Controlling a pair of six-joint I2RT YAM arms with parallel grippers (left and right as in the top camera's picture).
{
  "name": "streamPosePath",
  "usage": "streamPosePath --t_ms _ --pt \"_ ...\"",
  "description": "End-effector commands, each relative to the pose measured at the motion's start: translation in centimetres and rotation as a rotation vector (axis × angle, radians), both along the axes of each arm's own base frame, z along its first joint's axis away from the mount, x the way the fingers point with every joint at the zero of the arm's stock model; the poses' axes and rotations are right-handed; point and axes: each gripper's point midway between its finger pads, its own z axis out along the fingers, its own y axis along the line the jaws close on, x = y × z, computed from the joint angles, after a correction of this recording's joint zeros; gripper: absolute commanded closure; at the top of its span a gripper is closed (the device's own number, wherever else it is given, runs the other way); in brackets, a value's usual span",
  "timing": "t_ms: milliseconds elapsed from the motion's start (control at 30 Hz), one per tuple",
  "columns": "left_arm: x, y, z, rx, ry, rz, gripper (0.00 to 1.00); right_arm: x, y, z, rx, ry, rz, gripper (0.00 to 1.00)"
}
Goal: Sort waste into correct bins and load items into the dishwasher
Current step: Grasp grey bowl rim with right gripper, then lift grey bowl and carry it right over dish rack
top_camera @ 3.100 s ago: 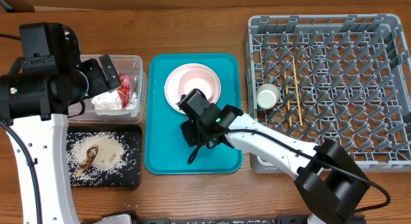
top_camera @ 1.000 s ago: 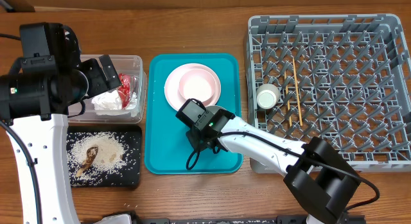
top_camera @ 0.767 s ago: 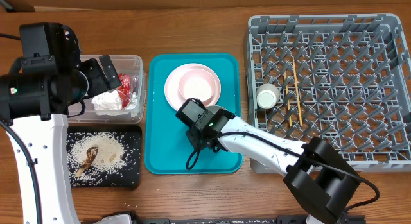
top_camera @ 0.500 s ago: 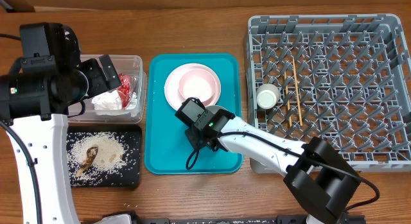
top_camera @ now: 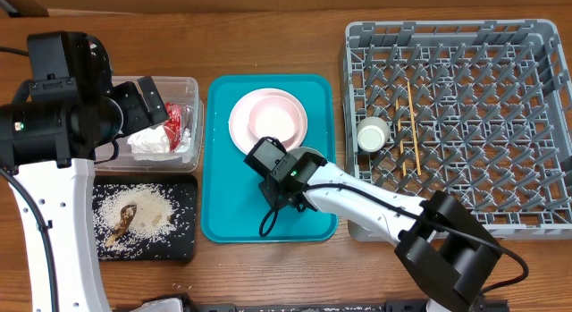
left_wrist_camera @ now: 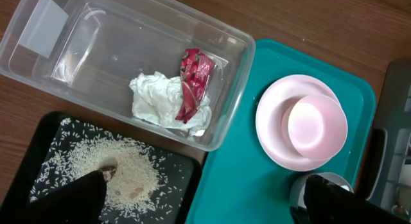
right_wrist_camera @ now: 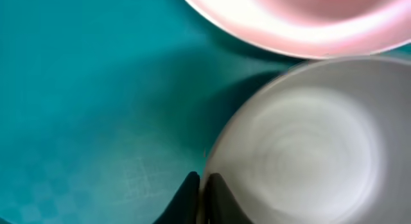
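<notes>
Wrapper [left_wrist_camera: 192,83] print unreadable; right fingers [right_wrist_camera: 186,193] pinch grey-green bowl [right_wrist_camera: 302,147] rim

The serving tray [top_camera: 223,214] sat at the middle of the table [top_camera: 268,44], with the tub [left_wrist_camera: 128,18] to its left and the flat tray [top_camera: 183,240] just in front of the tub, on the nearer side. The dish rack [top_camera: 447,28] stood to the right of the serving tray. In the tub lay the napkin [left_wrist_camera: 157,99], with the wrapper [left_wrist_camera: 192,83] resting on it, toward the tub's right end. Rice grains [top_camera: 147,209] were spread over the flat tray, with food scraps [top_camera: 121,223] among them on the left. On the far half of the serving tray was the plate [top_camera: 239,124], with a bowl [top_camera: 273,120] nested on it; the second bowl [right_wrist_camera: 314,147] sat just in front of the plate. In the rack's left part sat the cup [top_camera: 372,133], with the chopsticks [top_camera: 413,124] just to its right, running front to back.
</notes>
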Motion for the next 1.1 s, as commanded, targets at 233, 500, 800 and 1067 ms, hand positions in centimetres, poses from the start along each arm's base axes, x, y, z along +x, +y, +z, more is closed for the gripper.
streamPosePath --t_ms 233,500,800,1067 --pt "0.2 0.3 0.2 0.008 -0.005 0.005 0.0 -0.1 -0.3 -0.3 -0.025 -0.003 -0.001 0.96" --pt "0.2 0.3 0.2 0.008 -0.006 0.005 0.0 -0.1 -0.1 4.5 -0.008 -0.001 0.003 0.96" --pt "0.2 0.3 0.2 0.008 -0.005 0.005 0.0 0.0 0.9 12.0 0.084 -0.061 0.108 0.96" --pt "0.2 0.3 0.2 0.008 -0.006 0.005 0.0 3.3 -2.1 16.3 0.237 -0.075 0.098 0.96"
